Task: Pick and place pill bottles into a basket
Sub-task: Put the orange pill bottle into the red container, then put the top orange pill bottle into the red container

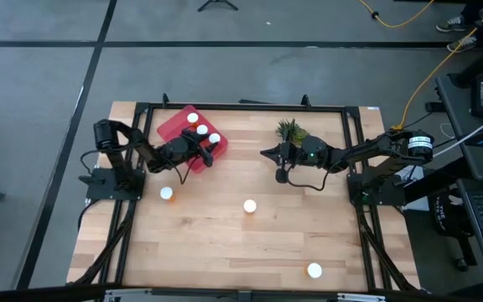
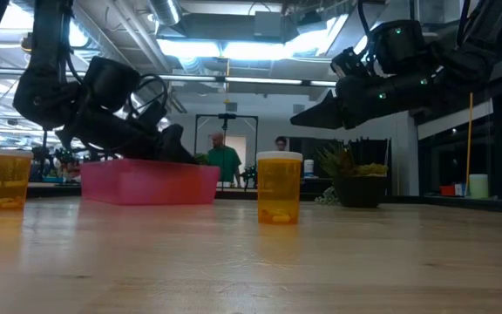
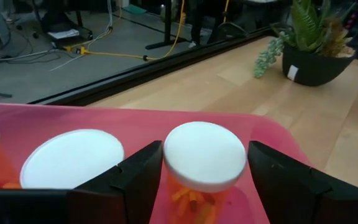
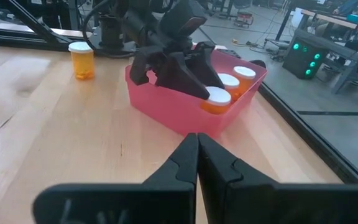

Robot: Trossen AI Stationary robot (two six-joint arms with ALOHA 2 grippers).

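Observation:
The red basket (image 1: 174, 126) lies at the table's far left and holds three pill bottles with white caps (image 1: 192, 118) (image 1: 201, 130) (image 1: 215, 138). My left gripper (image 1: 211, 149) reaches over the basket's right corner. It is open, and its fingers (image 3: 135, 180) (image 3: 281, 180) stand close on either side of the nearest bottle's cap (image 3: 205, 155). That bottle stands upright in the basket. Three more pill bottles stand on the wood (image 1: 167, 193) (image 1: 249, 205) (image 1: 314, 270). My right gripper (image 1: 266, 153) hovers shut above the table's middle. My left gripper comes nearly level from the table's left, its fingers flanking the cap (image 3: 238, 158) of the bottle in the basket's corner. A thin gap shows beside one finger; the other finger's edge overlaps the cap, so I cannot tell whether it touches.
A small potted plant (image 1: 290, 130) stands at the far side, just behind my right gripper. A black frame (image 1: 241, 106) borders the table. Bare wood lies between the loose bottles. People stand in the room far behind the table (image 2: 224, 160).

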